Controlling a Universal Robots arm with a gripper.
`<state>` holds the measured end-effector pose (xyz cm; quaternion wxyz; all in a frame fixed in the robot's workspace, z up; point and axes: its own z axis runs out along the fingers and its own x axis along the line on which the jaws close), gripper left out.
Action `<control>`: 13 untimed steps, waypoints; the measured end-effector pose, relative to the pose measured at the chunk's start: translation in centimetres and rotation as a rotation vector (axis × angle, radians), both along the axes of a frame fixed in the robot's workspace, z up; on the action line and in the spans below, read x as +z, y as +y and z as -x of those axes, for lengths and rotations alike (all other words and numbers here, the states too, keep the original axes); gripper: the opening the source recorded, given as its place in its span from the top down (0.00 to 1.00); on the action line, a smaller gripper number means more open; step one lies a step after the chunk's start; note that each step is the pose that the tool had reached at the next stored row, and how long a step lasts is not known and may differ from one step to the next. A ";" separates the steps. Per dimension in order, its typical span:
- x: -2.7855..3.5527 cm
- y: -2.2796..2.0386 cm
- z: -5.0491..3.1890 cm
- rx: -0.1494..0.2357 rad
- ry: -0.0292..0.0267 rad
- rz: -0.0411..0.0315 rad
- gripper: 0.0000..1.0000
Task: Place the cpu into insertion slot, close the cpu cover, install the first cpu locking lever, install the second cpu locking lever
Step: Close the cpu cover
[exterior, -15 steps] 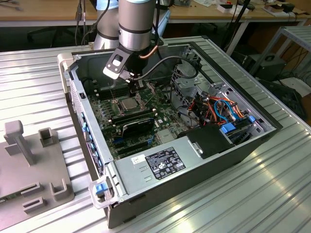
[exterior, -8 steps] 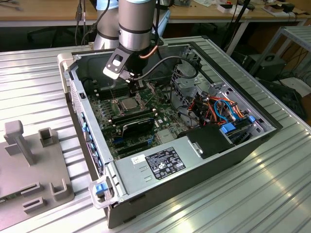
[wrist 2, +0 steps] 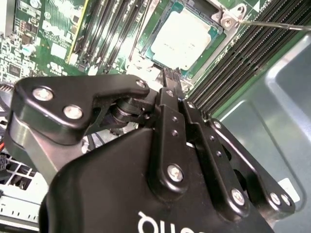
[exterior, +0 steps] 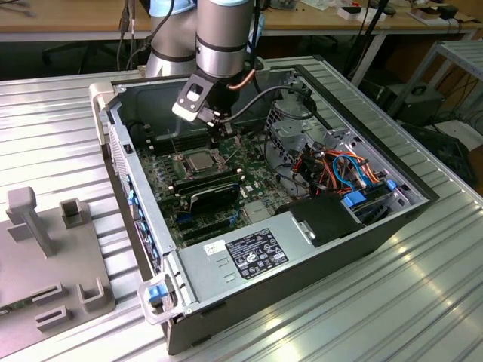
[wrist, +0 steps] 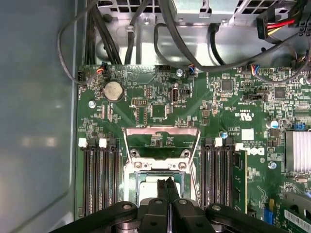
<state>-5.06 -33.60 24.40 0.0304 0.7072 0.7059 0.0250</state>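
The cpu (wrist 2: 182,39), a square chip with a silver-grey top, lies flat in the insertion slot (wrist: 130,170) on the green motherboard; it is also seen in the exterior view (exterior: 201,159). The cpu cover (wrist: 163,130), a thin metal frame with a large window, stands swung open behind the socket. A thin wire locking lever (wrist 2: 272,23) sticks out raised beside the socket. My gripper (wrist: 168,180) hangs just above the chip's edge, its black fingers (wrist 2: 167,104) pressed together with nothing between them. From the exterior view the gripper (exterior: 214,142) is inside the open computer case.
Long black memory slots (wrist: 99,174) flank the socket on both sides. A black fan card (exterior: 213,197) lies in front of the socket, with the power supply (exterior: 253,253) in front of it. Coloured cables (exterior: 339,170) fill the case's right part. A grey fixture (exterior: 45,256) stands outside, at the exterior view's left.
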 end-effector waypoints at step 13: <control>0.76 0.00 -1.48 0.000 0.0013 0.0000 0.89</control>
